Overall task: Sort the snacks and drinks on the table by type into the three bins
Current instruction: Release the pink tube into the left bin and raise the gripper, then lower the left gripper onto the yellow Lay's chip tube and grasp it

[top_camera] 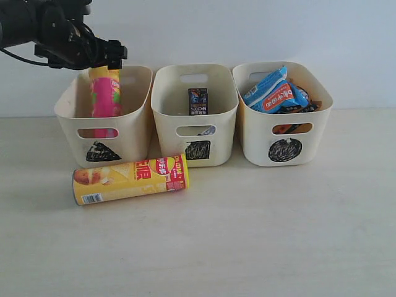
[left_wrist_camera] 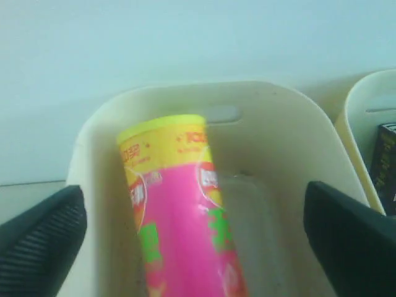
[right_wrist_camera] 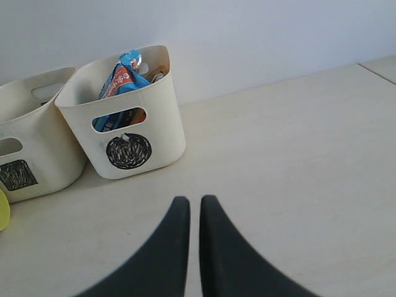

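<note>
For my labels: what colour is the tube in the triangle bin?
The tube is pink, yellow-topped; left wrist view shows best.

On the bench (top_camera: 260,247), the left bin (top_camera: 133,133) holds an upright chip tube (top_camera: 105,96), the middle bin (top_camera: 167,105) a carton (top_camera: 198,101), the right bin (top_camera: 247,133) packets (top_camera: 272,93). A second tube (top_camera: 130,179) lies flat before the left and middle bins.

Table (top_camera: 278,235): three bins (top_camera: 162,141), yellow tube (top_camera: 130,179) (sideways)

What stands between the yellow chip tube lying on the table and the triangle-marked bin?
Nothing visible on the table between them. The yellow tube lies just before the triangle bin. Inside, the pink tube stands and the open left hand hangs over it.
</note>
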Robot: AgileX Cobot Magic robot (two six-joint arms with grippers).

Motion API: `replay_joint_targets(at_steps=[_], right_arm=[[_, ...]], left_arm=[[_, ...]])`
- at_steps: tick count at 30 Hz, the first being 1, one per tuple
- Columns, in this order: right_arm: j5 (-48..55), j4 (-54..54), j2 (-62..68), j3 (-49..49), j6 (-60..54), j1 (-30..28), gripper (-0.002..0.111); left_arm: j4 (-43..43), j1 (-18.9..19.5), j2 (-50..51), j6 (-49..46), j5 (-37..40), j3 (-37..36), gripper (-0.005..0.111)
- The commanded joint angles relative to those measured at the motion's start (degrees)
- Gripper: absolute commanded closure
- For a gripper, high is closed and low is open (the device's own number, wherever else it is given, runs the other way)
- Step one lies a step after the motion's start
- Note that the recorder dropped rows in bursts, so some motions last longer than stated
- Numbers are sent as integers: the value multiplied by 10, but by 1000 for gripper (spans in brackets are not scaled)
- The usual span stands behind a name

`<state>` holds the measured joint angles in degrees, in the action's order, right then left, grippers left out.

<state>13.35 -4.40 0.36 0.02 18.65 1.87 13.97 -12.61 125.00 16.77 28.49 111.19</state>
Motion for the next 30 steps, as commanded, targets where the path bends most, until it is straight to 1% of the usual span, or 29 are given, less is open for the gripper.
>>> replay_joint_targets(at_steps=[1, 3, 4, 5, 6, 8, 10, 12, 15, 18, 19, 21, 22, 23, 27, 28, 30], right_arm=[[-3, -4, -4, 0, 1, -2, 106], [-3, -4, -4, 0, 1, -2, 106], [-3, -4, -4, 0, 1, -2, 106], [-3, -4, -4, 0, 1, -2, 106], [-3, -4, -4, 0, 1, -2, 106], [-3, -4, -4, 0, 1, -2, 106], [-3, -4, -4, 0, 1, -2, 106], [-3, -4, -4, 0, 1, -2, 106], [-3, -4, -4, 0, 1, -2, 106], [-3, -4, -4, 0, 1, -2, 106], [-3, -4, -4, 0, 1, -2, 106], [-3, -4, -4, 0, 1, -2, 106], [-3, -4, -4, 0, 1, -2, 106], [-3, -4, -4, 0, 1, -2, 106], [-3, -4, -4, 0, 1, -2, 106], [-3, -4, -4, 0, 1, -2, 106], [-3, -4, -4, 0, 1, -2, 106]], left_arm=[[1, 0, -3, 4, 29, 25, 16], [1, 0, -7, 3, 48, 39, 17], [1, 0, -11, 3, 57, 45, 19], [-1, 0, -16, 3, 64, 50, 22], [-1, 0, -22, 3, 73, 54, 29], [-8, 0, -37, 3, 92, 57, 46], [-31, 0, -54, 1, 106, 57, 70], [-50, 0, -73, -10, 118, 57, 101], [-78, 0, -101, -52, 140, 57, 103], [-119, 0, -129, -99, 179, 46, 103], [-149, 0, -154, -124, 185, 28, 103], [-181, 0, -196, -160, 188, -11, 103], [-192, -1, -212, -173, 192, -22, 103], [-207, -1, -247, -208, 203, -51, 103], [-249, -1, -318, -290, 217, -112, 103], [-280, -1, -357, -341, 229, -141, 103], [-343, -1, -405, -441, 283, -169, 103]])
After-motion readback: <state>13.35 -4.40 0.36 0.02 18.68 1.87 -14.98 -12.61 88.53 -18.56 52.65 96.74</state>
